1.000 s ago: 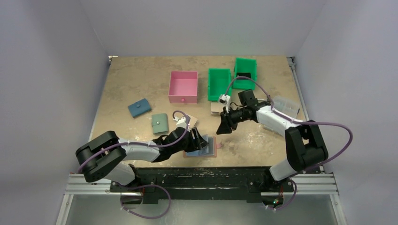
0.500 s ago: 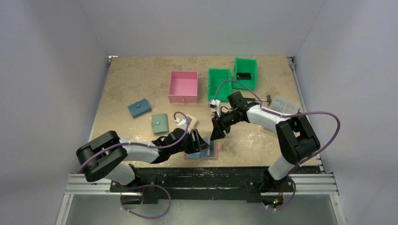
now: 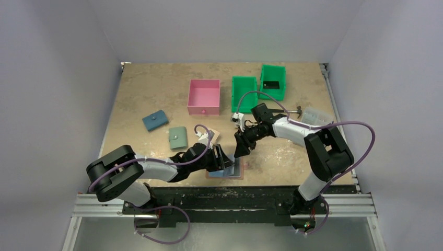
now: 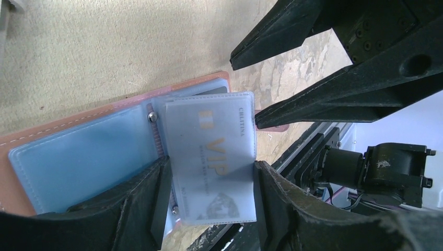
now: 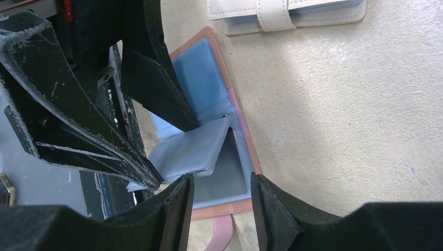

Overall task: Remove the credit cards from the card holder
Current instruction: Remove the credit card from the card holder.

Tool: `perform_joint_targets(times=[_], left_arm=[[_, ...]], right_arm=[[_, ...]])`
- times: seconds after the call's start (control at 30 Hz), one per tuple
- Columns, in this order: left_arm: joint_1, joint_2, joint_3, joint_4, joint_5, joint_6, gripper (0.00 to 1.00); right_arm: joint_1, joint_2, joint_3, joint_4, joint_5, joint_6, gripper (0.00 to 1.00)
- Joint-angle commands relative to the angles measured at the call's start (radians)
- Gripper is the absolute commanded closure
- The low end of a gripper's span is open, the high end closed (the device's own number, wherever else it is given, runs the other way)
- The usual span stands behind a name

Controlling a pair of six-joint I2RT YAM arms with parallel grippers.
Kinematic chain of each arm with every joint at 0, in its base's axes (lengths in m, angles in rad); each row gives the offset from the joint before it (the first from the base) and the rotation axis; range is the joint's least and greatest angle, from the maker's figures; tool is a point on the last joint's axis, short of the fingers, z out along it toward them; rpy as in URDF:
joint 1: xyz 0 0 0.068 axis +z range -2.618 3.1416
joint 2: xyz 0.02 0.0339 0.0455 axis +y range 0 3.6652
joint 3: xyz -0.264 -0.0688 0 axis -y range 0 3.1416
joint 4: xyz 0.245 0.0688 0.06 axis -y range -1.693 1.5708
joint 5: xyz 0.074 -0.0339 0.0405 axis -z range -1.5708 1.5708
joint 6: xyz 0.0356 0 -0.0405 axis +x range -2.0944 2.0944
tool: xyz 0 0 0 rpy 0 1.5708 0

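moved: right pincer (image 3: 242, 151), in from the right to above the terracotta card holder (image 4: 89, 151) | now: agape, empty, one tip by the card's edge | left pincer (image 4: 211, 164): clamped across pale grey vip card (image 4: 214, 151) in lifted clear sleeve (image 5: 190, 151) | holder: splayed open on bench (image 3: 156, 94), near front edge

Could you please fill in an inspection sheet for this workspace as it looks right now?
Surface: tan table, mottled with pale scuffs.
Job's things: card holder open near the front edge; pale grey card in a clear sleeve, raised; black card in the far green bin.
Clutter: pink box, near green bin, blue wallet, sage wallet, beige wallet, clear container.
Tools: left tool clamps the grey card's sleeve sides; right tool open above the holder, empty.
Cables: purple cables loop off both arms; snags: nothing seen.
Surroundings: plain walls, metal rail at the near edge.
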Motion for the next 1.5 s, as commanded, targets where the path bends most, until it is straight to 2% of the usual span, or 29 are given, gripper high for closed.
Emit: perform_joint_targets(times=[0.0,0.33,0.83,0.93,1.1,1.47], left_arm=[[0.005,-0.004,0.003,0.056,0.016,0.016,0.7],[0.009,-0.006,-0.001,0.059,0.028,0.015,0.68],[0.011,0.014,0.004,0.087,0.067,0.017,0.5],[0.012,0.016,0.004,0.087,0.068,0.018,0.5],[0.014,0.007,-0.005,0.061,0.047,0.007,0.56],[0.031,-0.063,-0.069,0.043,0.025,-0.022,0.56]], right_arm=[[0.01,0.007,0.043,0.011,0.039,0.004,0.5],[0.013,0.017,0.046,0.009,0.073,0.002,0.52],[0.034,0.038,0.062,-0.009,0.105,-0.004,0.55],[0.042,0.038,0.063,-0.011,0.107,-0.007,0.55],[0.047,0.037,0.067,-0.013,0.143,-0.015,0.55],[0.046,0.031,0.067,-0.011,0.187,-0.018,0.54]])
